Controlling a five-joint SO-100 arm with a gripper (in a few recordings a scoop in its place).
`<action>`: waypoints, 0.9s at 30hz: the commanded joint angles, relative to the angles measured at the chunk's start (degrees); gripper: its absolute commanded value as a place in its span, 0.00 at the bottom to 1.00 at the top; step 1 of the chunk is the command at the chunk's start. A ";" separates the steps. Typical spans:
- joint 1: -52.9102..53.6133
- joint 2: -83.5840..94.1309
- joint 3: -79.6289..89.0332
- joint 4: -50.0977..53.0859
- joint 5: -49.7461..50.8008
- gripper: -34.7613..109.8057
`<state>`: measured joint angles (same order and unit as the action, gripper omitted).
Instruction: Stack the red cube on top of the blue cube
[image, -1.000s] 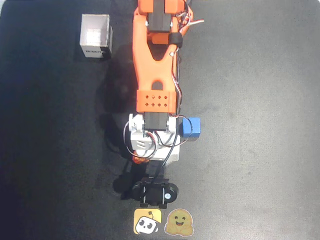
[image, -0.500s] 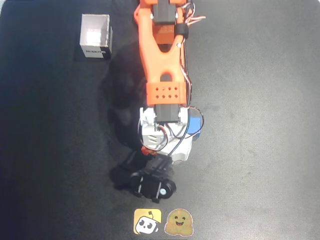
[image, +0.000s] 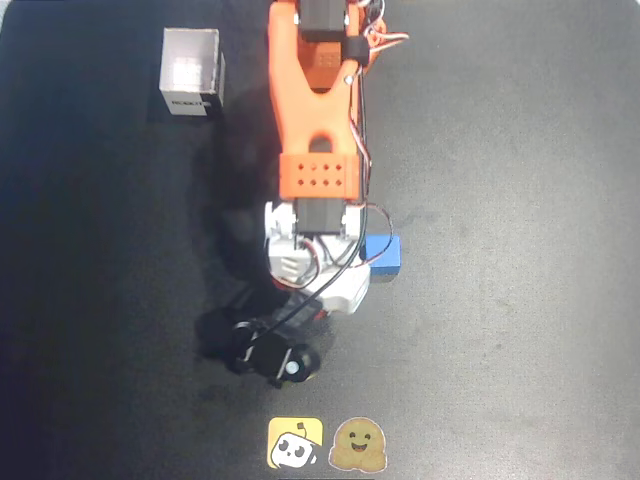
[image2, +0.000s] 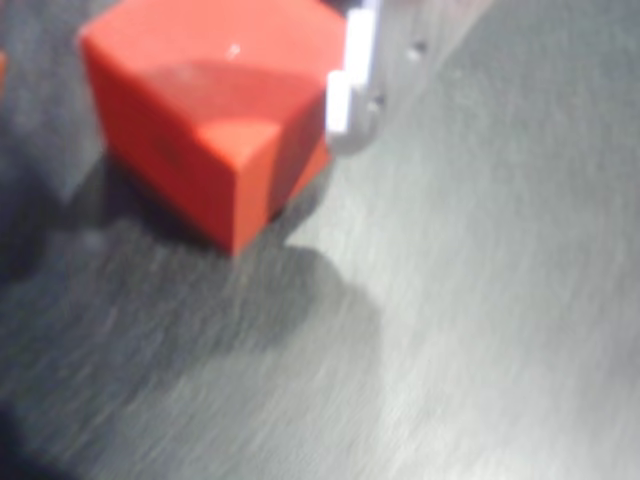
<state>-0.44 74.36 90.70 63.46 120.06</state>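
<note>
In the wrist view the red cube (image2: 215, 110) fills the upper left, with a pale finger (image2: 350, 80) pressed against its right face. The cube looks sharp while the dark mat under it is blurred, and its shadow lies below it, so my gripper (image2: 175, 85) is shut on it and carrying it. In the overhead view the orange arm (image: 315, 120) reaches down the middle and hides the red cube under the white wrist (image: 310, 265). The blue cube (image: 383, 253) rests on the mat just right of the wrist, partly under a cable.
A white open box (image: 192, 72) stands at the upper left of the overhead view. Two stickers (image: 295, 443) lie at the mat's lower edge, below the black wrist camera (image: 275, 355). Dark mat stretches to both sides.
The wrist has twisted, and the black camera has swung left and up. The arm shifted right partly over the blue cube, then back left, uncovering more of it. The blue cube has stayed put.
</note>
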 joint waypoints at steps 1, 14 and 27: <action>0.35 4.83 1.14 -0.97 -1.67 0.42; -0.97 5.45 2.99 -2.37 6.15 0.42; -2.37 5.36 6.59 -7.12 13.01 0.41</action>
<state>-2.20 76.64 97.82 56.87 132.36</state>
